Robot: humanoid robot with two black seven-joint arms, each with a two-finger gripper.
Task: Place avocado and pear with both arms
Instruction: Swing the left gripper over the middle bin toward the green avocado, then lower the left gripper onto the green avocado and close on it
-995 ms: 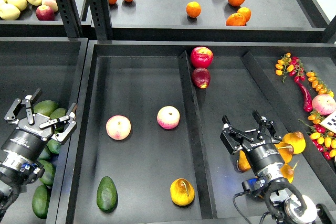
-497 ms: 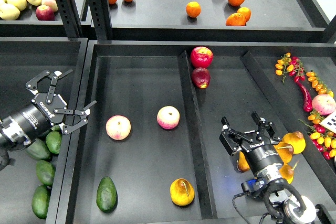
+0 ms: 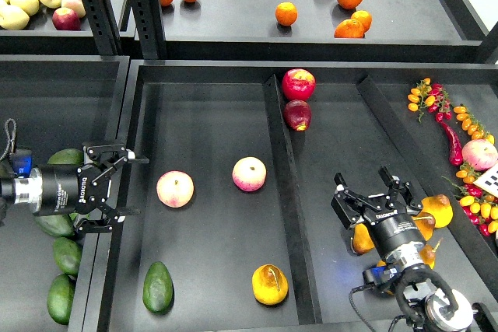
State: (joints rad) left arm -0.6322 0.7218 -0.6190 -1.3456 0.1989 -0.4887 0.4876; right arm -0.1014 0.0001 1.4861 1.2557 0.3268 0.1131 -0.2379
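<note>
Left pincer (image 3: 123, 186) beside peach (image 3: 175, 189)

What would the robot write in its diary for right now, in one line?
left gripper: open, at tray edge, empty | right gripper: open, empty | avocado: lying in left compartment | pear: lying in left compartment, untouched

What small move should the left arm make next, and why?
Probably swing the left gripper down toward the avocado. Its fingers are open and empty at the bin's left wall, and the avocado lies free on the floor nearer the front edge.
</note>
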